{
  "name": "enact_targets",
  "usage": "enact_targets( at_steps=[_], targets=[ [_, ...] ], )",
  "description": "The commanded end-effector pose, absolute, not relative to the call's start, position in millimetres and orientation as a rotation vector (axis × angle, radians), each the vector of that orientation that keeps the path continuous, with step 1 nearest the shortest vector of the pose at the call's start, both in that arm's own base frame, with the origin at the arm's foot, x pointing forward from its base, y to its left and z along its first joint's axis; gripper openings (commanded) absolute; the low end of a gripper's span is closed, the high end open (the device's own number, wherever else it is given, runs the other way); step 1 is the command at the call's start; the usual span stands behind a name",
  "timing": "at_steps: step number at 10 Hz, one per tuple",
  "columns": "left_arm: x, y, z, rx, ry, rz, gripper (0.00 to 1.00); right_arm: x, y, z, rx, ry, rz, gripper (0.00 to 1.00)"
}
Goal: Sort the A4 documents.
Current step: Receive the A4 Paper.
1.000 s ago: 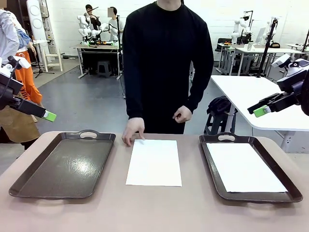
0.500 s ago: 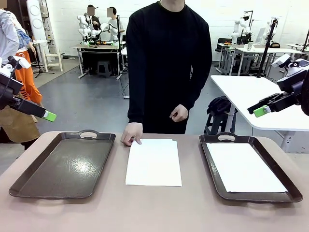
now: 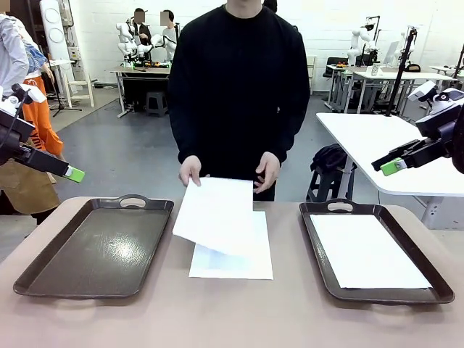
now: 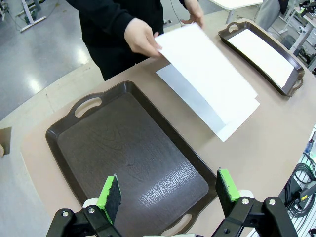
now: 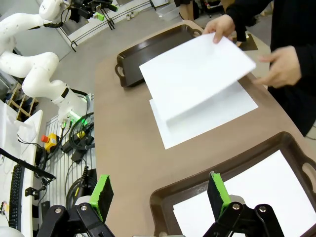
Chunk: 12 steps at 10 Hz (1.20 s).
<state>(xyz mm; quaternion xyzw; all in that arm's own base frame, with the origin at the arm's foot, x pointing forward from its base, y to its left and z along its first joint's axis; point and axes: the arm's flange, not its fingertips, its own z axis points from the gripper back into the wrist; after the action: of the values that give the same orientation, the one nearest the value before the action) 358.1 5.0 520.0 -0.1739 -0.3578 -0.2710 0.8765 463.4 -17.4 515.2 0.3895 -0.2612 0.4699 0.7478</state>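
Observation:
A person in black holds one A4 document (image 3: 215, 214) tilted above the table, one hand (image 3: 191, 170) gripping a far corner, the other open close by the other. Under it, more white sheets (image 3: 243, 264) lie on the table between two dark brown trays. The left tray (image 3: 98, 246) holds nothing. The right tray (image 3: 319, 246) carries a white sheet (image 3: 366, 250). My left gripper (image 3: 72, 174) hovers open, high off the table's left end; in the left wrist view (image 4: 169, 186) it is above the left tray (image 4: 123, 148). My right gripper (image 3: 391, 167) hangs open high at the right, above the right tray's near corner (image 5: 160, 190).
Behind the right tray stands a second white table (image 3: 377, 145) close to my right arm. The brown tabletop (image 3: 232, 312) has free room along its near edge. Other people and tables are far off in the room.
The person has lifted the top sheet off the middle pile, now gripping it with one hand, the other open close by. Neither arm has moved.

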Motion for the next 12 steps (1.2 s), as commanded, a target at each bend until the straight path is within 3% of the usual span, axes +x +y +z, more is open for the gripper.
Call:
enact_targets(
  at_steps=[1,12],
  targets=[
    [359.2,6.9,518.4,-0.376,-0.752,-0.567,1.0,464.3,-16.5,515.4,0.847,-0.577,1.029,1.0],
    [359.2,6.9,518.4,-0.376,-0.752,-0.567,1.0,464.3,-16.5,515.4,0.847,-0.577,1.029,1.0]
  ],
)
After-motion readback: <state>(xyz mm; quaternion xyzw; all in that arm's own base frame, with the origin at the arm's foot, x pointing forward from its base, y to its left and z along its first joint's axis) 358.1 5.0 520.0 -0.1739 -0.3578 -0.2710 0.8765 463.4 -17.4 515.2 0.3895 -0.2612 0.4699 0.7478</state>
